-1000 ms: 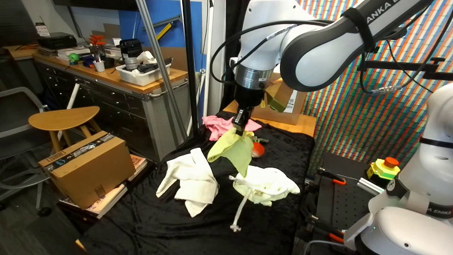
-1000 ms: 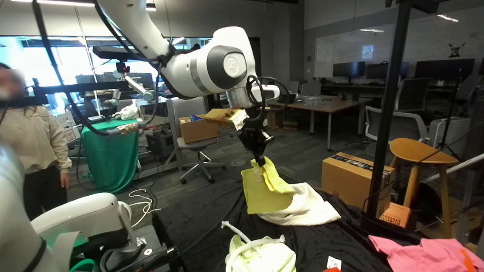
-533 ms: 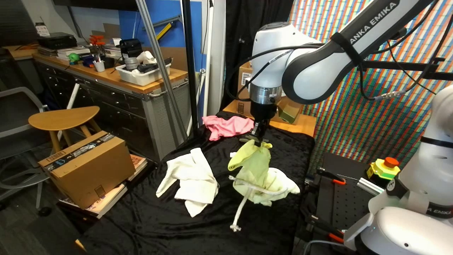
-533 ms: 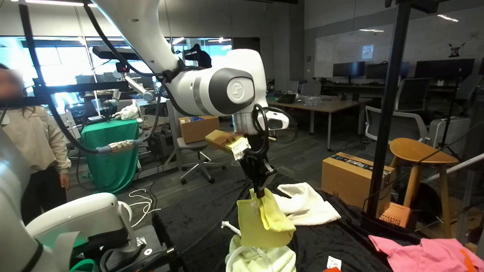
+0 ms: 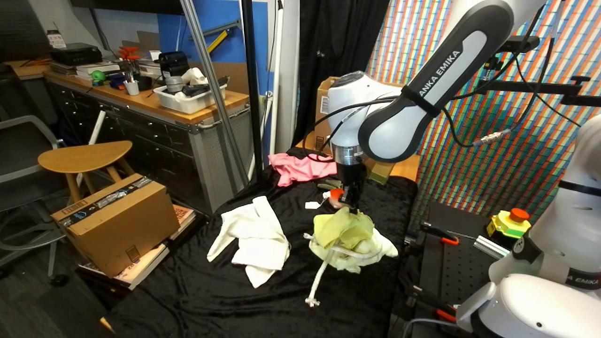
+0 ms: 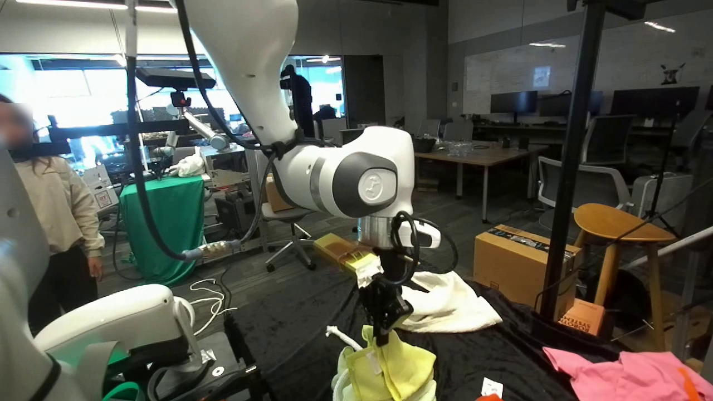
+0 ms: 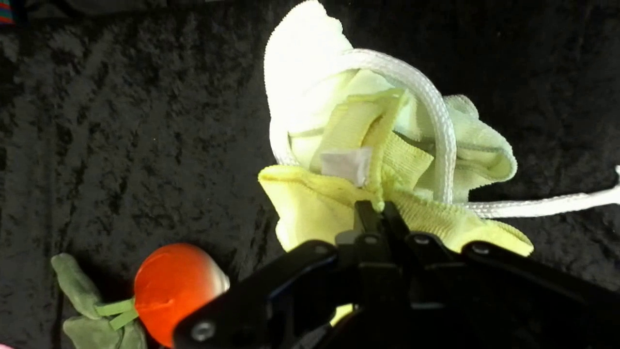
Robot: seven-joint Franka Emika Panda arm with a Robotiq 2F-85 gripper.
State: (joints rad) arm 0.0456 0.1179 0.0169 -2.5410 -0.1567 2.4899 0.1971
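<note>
My gripper (image 5: 353,210) is shut on a yellow-green cloth (image 5: 342,227), gripping a fold near its top. The gripper also shows in an exterior view (image 6: 381,340) and the wrist view (image 7: 380,207). The cloth (image 7: 310,208) hangs over a pale green-white cloth bag (image 7: 300,63) with a white rope (image 7: 542,206), its lower part within the rope's loop. Whether it rests on the bag's bottom is hidden. A red plush vegetable (image 7: 174,286) with green leaves lies beside the bag. A white cloth (image 5: 256,234) and a pink cloth (image 5: 300,169) lie on the same table.
Black fabric (image 5: 188,300) covers the table. A cardboard box (image 5: 122,220) and a stool (image 5: 84,157) stand on the floor beyond it. A black post (image 6: 574,161) rises near the table. My arm's white base (image 5: 540,295) is beside the table. A person (image 6: 55,223) stands farther off.
My gripper has come down with the yellow-green cloth, from above the table near the pink and white cloths to over the bag. The cloth now bunches against the bag.
</note>
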